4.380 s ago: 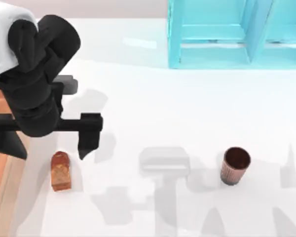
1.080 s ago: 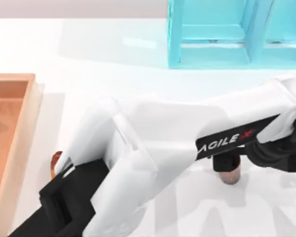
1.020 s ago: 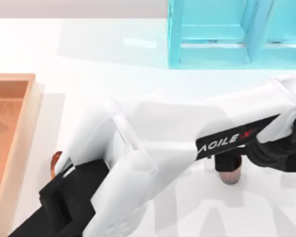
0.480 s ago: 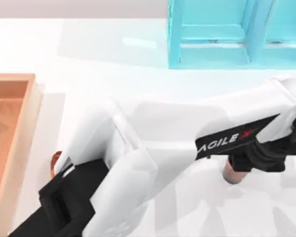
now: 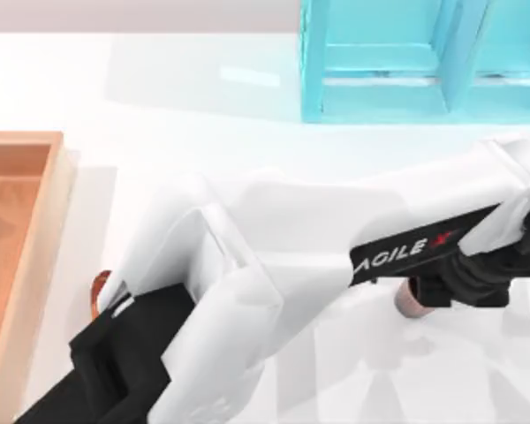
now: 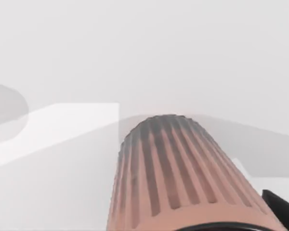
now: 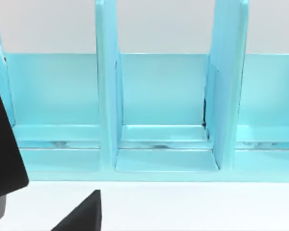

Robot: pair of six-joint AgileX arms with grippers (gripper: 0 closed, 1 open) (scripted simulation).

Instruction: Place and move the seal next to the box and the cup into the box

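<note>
The cup (image 5: 410, 302), a small reddish-brown cylinder with a ribbed outer wall (image 6: 183, 178), sits toward the table's right, mostly hidden under the arm. The seal (image 5: 98, 291) shows as a reddish-brown sliver just right of the box (image 5: 35, 230), a shallow tray with pale wooden walls and an orange-brown floor at the left edge.

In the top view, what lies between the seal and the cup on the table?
The left arm's white link stretches across that span in the top view, from beside the seal to the cup, which its gripper holds.
</note>
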